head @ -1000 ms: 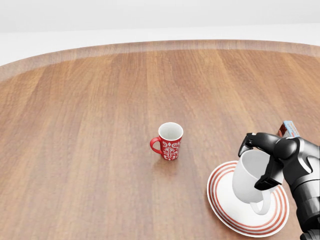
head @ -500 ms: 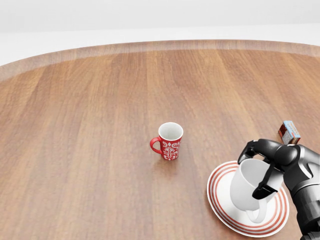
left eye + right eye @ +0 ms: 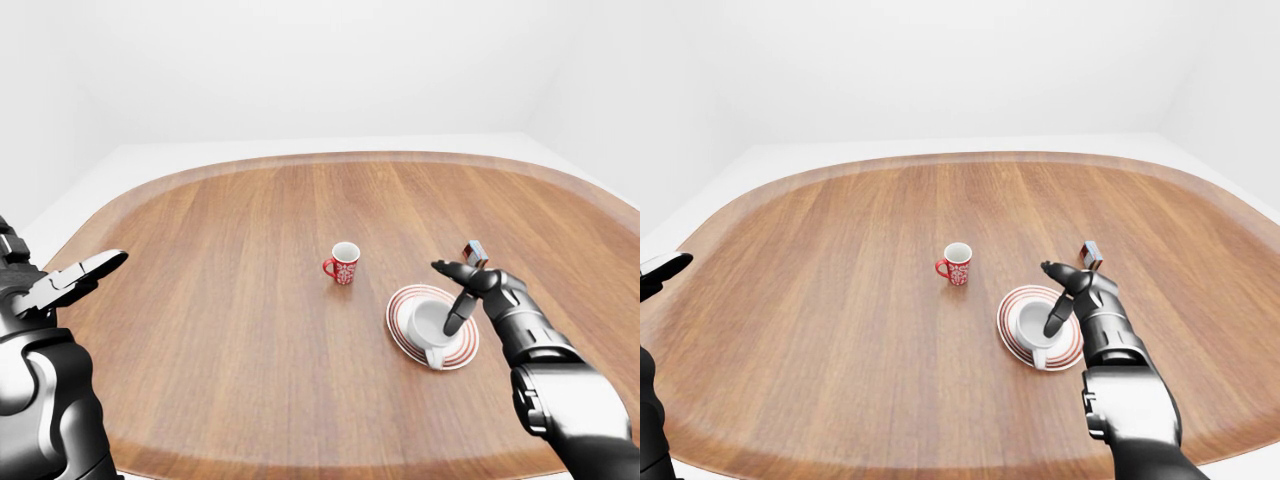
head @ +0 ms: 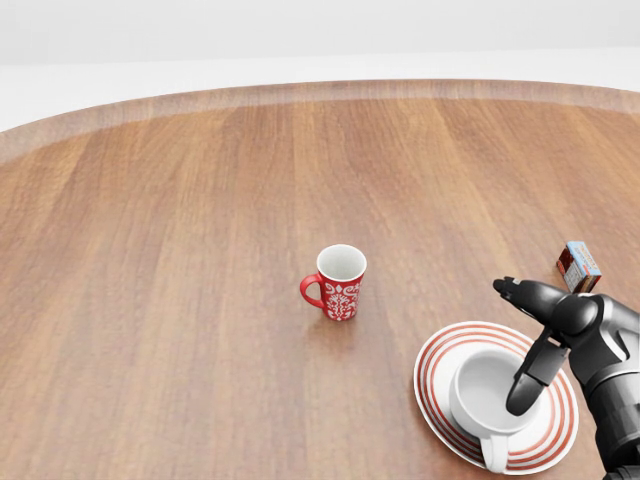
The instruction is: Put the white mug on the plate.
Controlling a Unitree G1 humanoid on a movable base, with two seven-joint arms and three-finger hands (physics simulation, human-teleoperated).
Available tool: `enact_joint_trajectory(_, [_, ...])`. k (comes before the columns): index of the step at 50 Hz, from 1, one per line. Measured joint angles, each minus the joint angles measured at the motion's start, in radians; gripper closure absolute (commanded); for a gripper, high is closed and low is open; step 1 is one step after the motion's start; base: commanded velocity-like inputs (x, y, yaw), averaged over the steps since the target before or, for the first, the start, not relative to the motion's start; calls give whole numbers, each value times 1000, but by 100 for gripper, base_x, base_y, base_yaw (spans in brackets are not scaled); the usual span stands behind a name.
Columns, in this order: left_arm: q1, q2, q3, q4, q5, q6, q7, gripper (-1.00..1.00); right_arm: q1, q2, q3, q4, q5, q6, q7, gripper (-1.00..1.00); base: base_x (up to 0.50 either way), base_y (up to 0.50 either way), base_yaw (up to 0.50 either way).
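White mug point(image 4: 484, 398) upright on the striped plate point(image 4: 436, 375), handle toward the view's bottom. Right robot hand point(image 4: 530, 340) spread, gripping nothing, one finger hanging by the rim. Left robot hand point(image 3: 75, 278) open, idle at the desk point(image 4: 180, 250) edge.

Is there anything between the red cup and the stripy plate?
No. In the head view only bare wooden table lies between the red cup and the plate.

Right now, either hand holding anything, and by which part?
Nothing held. Right hand is open above the white mug, which stands on the plate; left hand is open and empty.
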Motion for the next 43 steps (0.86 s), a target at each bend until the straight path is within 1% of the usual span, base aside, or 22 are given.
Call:
enact_joint_trajectory(5, [0,-1,-1,0,1,0,0,-100,-3,0,-4,-19,10,0,3,-100,0,0,0])
enact_joint_trajectory(8, [0,-1,-1,0,3,0,-1,-100,-10,-4,-5,-75,8,0,28,-100,0,0,0])
enact_joint_trajectory(17, [2,-3,-2,1,5,0,-2,-100,-41,-16,-16,-372,-77,0,180,-100,0,0,0])
enact_joint_trajectory(25, [2,-4,-3,2,6,0,-3,-100,-85,-16,-39,-652,-204,0,180,-100,0,0,0])
enact_joint_trajectory(32, [3,-5,-2,-1,5,0,-2,-100,-136,-2,-61,-868,-301,0,180,-100,0,0,0])
enact_joint_trajectory(36, [3,-5,-2,-2,5,0,-2,-100,-170,7,-77,-950,-321,0,180,-100,0,0,0])
enact_joint_trajectory(43, [2,-4,-2,-6,5,0,-1,-100,-232,6,-97,-1040,-298,0,177,-100,0,0,0])
